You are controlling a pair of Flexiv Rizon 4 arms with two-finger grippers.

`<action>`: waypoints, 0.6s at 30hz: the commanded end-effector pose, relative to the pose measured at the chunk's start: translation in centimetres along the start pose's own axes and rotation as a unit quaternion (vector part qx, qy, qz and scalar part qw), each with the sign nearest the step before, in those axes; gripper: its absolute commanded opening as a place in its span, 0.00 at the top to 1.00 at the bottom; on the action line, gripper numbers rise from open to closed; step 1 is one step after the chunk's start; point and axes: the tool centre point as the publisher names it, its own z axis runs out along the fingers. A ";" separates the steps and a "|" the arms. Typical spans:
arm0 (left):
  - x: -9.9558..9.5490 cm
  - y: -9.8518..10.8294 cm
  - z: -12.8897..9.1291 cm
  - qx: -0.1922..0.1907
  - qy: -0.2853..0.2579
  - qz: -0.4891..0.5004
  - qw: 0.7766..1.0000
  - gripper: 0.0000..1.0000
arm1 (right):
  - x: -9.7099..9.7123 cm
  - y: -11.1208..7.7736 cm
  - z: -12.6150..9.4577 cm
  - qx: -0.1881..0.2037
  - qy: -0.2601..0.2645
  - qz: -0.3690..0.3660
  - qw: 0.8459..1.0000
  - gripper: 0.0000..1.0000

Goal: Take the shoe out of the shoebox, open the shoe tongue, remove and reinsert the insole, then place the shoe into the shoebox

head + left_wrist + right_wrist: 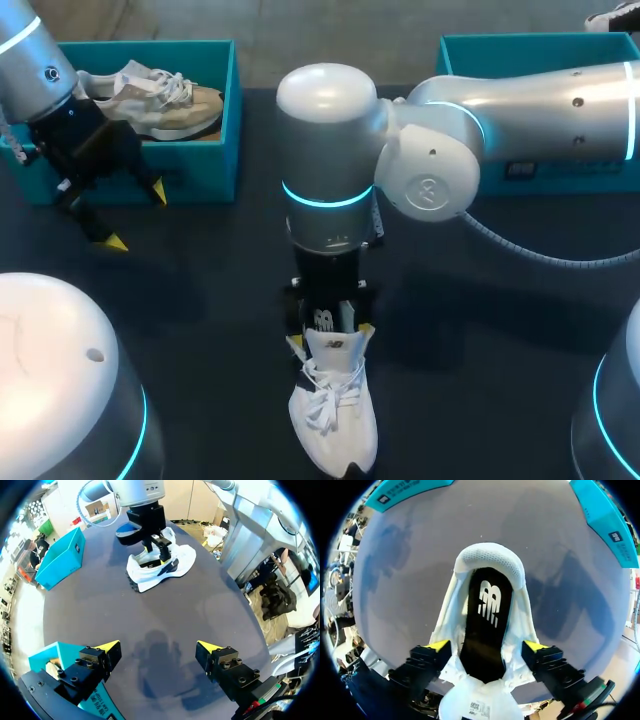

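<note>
The right arm (pixel 500 100) was built of smooth silver-grey tubular links with rounded, paler caps. A glowing cyan ring (pixel 325 197) was carried round its wrist joint, a round embossed emblem (pixel 430 190) was set on the joint housing, and a grey ribbed cable (pixel 530 255) was trailed off toward four o'clock. The left arm (pixel 30 50), at ten o'clock in the head view, was finished in the same silver. The left gripper (pixel 159 652) and the right gripper (pixel 487 645) were each formed of black blocky fingers studded with dark screws (pixel 82 664) and tipped with bright yellow wedges.
</note>
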 end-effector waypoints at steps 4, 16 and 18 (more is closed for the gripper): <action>0.1 0.0 0.0 -0.001 0.000 0.000 1.000 0.00 | 0.2 -0.6 -0.4 -0.006 -0.008 0.009 1.000 0.00; 0.1 0.0 0.0 -0.001 0.000 0.000 1.000 0.00 | 0.3 -1.3 -0.8 -0.005 -0.014 0.017 1.000 0.00; 0.1 0.0 0.0 -0.001 0.000 0.000 1.000 0.00 | 0.3 -1.4 -0.7 -0.003 -0.012 0.018 1.000 0.00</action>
